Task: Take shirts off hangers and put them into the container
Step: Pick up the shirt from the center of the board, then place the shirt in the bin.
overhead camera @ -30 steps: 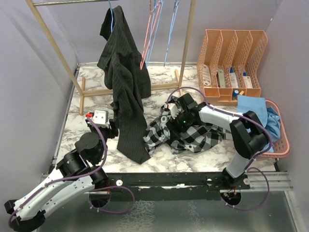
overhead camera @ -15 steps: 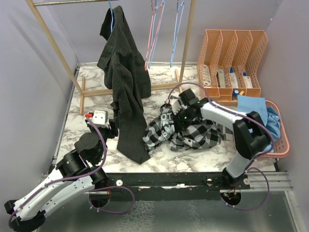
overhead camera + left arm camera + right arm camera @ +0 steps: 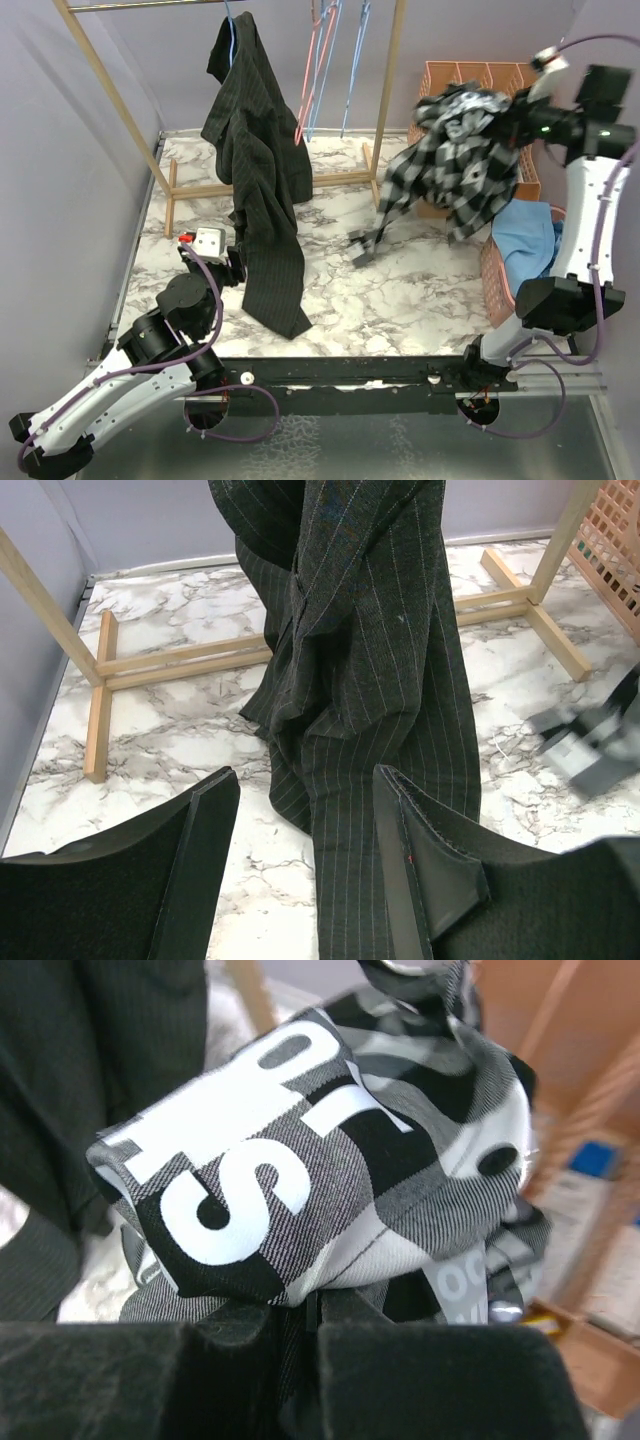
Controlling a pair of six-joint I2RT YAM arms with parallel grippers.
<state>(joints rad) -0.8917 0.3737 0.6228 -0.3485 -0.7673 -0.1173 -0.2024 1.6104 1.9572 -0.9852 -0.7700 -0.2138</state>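
Confirm that the right claw, clamped shut on the black-and-white checked shirt, holds it high above the surface, the garment hanging lengthwise downward, with the salmon-pink basket below, toward this arm's base.

Large white block letters are printed on the checked shirt, on the fold bunched directly above the right jaws. An "S", an "O" and what may be a "T" show, but creases break up the word. Above and right of the jaws, smaller grey letters read "OO" on another fold.
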